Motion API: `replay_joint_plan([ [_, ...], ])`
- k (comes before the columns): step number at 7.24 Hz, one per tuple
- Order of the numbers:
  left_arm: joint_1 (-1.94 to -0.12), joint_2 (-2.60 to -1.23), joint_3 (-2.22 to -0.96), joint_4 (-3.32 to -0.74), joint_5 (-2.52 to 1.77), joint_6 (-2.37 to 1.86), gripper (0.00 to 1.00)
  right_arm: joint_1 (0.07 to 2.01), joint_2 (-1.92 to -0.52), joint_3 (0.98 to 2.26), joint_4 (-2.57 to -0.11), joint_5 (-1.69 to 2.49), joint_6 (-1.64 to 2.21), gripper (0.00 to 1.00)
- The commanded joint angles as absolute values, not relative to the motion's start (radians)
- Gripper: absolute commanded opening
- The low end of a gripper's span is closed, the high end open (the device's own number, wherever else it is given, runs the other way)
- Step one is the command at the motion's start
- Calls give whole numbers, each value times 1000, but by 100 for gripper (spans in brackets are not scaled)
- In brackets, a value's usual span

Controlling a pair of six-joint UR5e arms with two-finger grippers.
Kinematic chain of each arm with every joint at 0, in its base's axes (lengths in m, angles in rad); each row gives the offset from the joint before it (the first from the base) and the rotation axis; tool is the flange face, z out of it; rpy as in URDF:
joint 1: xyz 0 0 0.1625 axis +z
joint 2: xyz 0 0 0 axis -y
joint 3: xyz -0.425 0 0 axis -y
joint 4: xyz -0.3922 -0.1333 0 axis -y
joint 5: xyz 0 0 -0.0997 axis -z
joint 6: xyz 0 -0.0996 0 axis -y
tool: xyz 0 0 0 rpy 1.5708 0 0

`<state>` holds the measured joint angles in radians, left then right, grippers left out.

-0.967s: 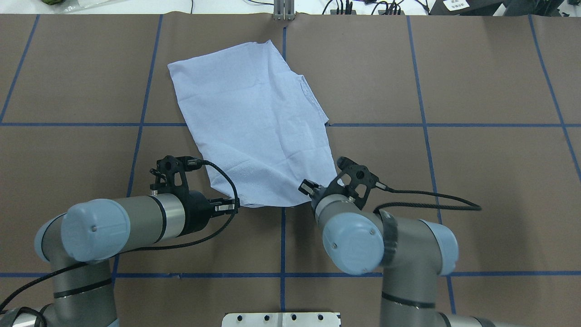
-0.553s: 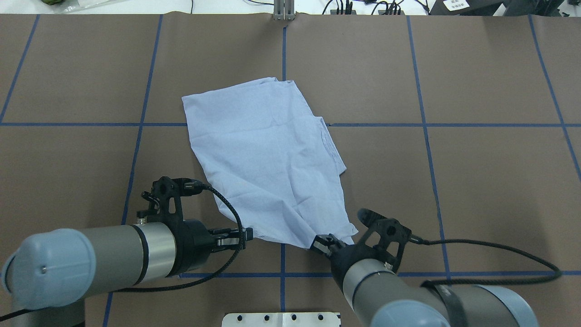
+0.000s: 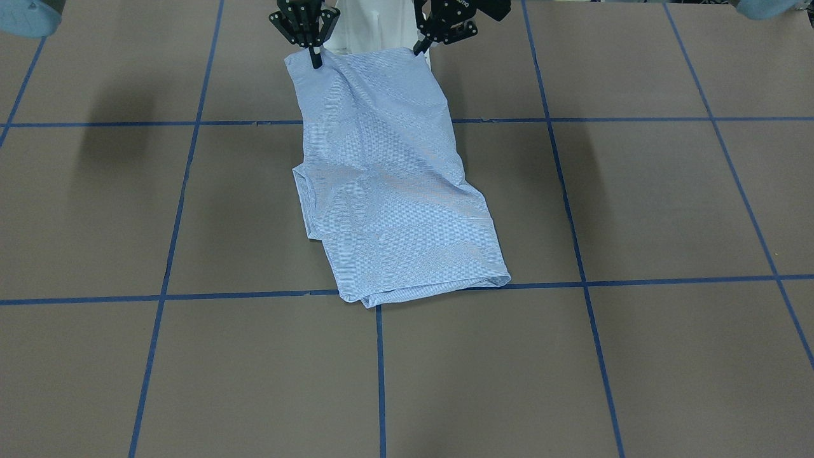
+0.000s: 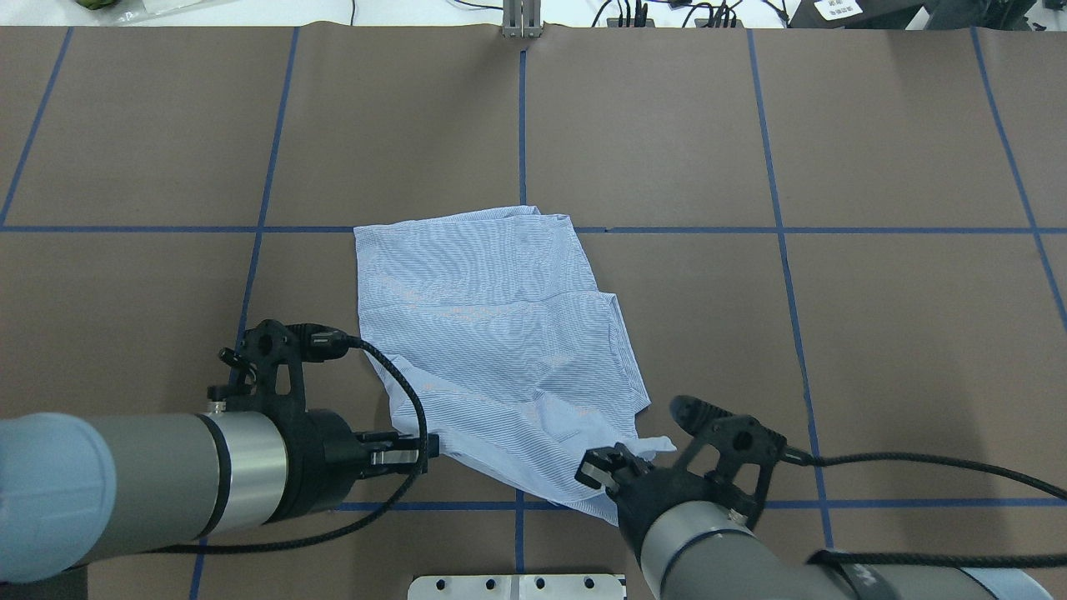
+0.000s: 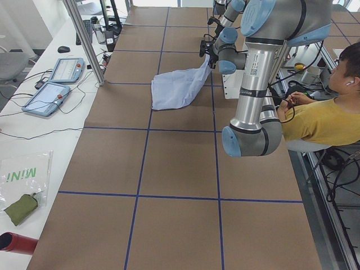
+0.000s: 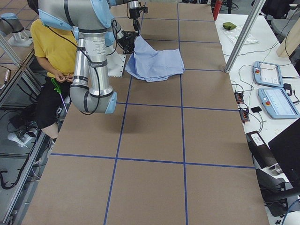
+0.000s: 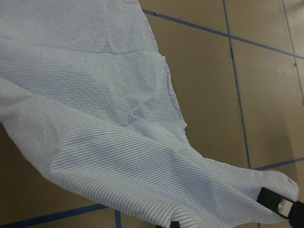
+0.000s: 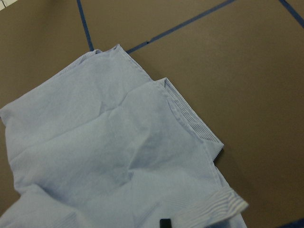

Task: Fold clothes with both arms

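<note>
blue shirt point(image 4: 492, 333), corners in both jaws

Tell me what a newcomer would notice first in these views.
The light blue striped shirt stands out against the brown table, lying mid-table with its near edge raised. The left hand and right hand each pinch a corner of that edge, close to the robot's base. In the side views, a person in a yellow top sits just behind the robot.
</note>
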<state>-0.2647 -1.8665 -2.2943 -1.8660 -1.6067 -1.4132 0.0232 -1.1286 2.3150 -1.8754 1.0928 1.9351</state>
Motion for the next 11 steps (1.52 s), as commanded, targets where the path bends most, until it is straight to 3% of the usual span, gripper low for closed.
replay_joint_plan([
  [1,-378,-1896,-2209,-1856,-1608,-1352,0,167,-993,2119,-1858,1097,1879,0],
  [5,-607,-2026,-2038,-1786,-1618,-1210,0,359,-927,1893,-1680,1162,1731,0],
  [7,-644,-2138,-1824,-1801,-1608,-1166,0,418,-760,1638,-1620,1204,1703,0],
  [9,-696,-2171,-1627,-1940,-1605,-1090,0,472,-677,1359,-1392,1232,1634,0],
  [11,-729,-2189,-1461,-2055,-1605,-1014,0,509,-643,1264,-1361,1288,1605,0],
])
